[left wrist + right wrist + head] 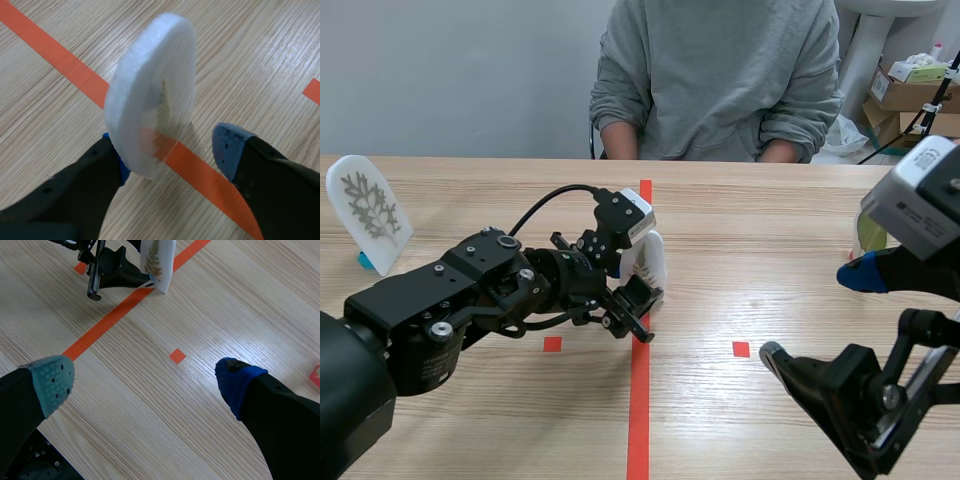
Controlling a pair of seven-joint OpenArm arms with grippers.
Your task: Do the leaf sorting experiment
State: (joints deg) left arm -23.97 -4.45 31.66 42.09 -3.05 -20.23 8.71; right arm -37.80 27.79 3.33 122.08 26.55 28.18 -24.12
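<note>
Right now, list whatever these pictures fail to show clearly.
- Left wrist view: the leaf on the white foam plaque is a blur; its kind is unreadable.
- Scene view: a yellow-green thing is mostly hidden behind the right arm.
- Right wrist view: a red thing is cut off by the edge.

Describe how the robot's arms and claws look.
Both arms are black and blocky. A black cable loops over the left arm, with a silver-white camera box. The left claw has blue pads; the right claw one grey-green, one blue, all dotted.
</note>
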